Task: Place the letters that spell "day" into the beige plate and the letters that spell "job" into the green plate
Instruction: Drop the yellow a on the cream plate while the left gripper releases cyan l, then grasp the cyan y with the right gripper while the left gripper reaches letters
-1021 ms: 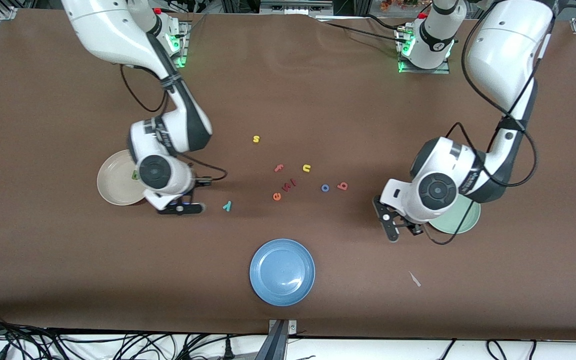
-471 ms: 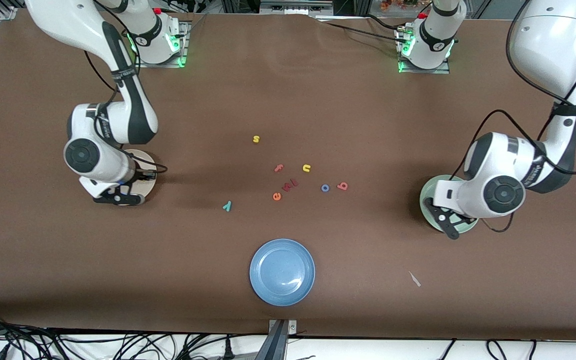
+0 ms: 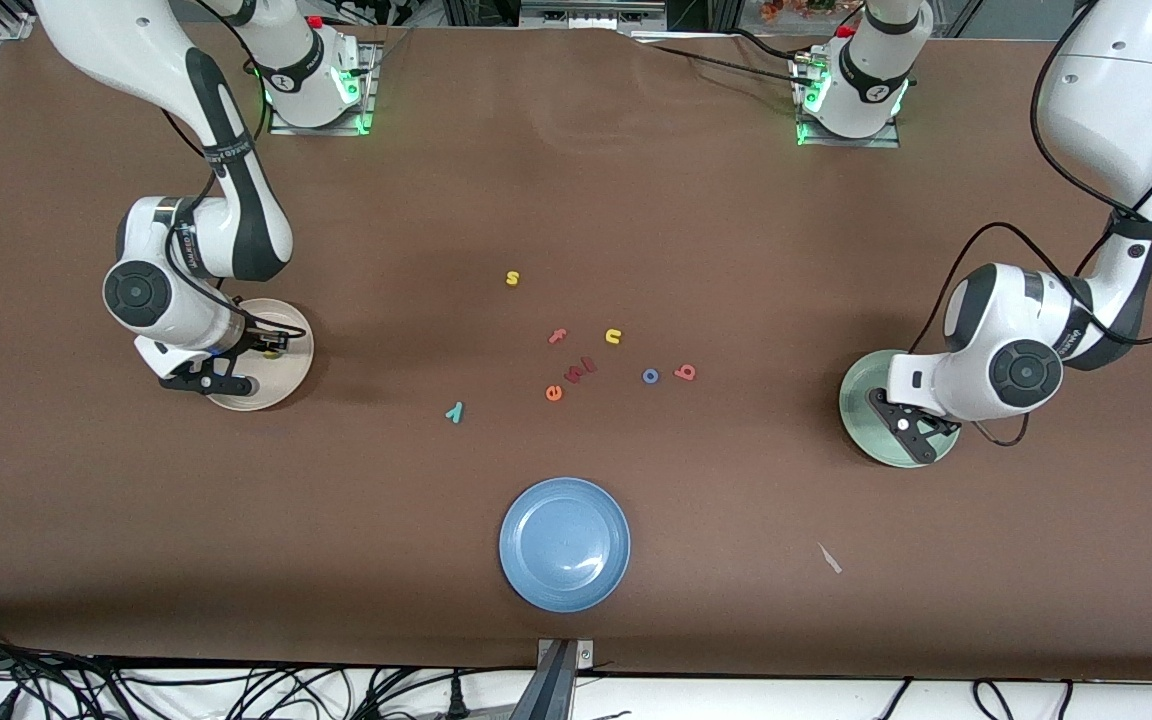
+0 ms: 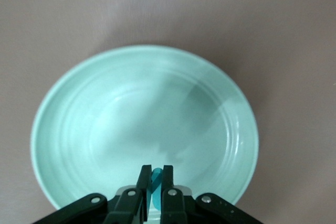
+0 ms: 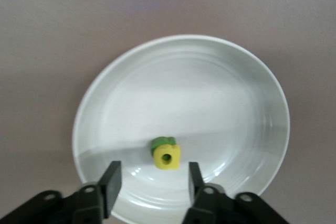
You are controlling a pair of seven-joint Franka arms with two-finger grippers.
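The yellow "d" lies in the beige plate against the green "a", seen clearly only in the right wrist view, low in that frame between the right gripper's spread, empty fingers. In the front view the right gripper covers them, at mid-left. The left gripper, low in its wrist frame, pinches the teal "j" over the green plate. The front view alone shows "y", "o" and "b" on the table at centre.
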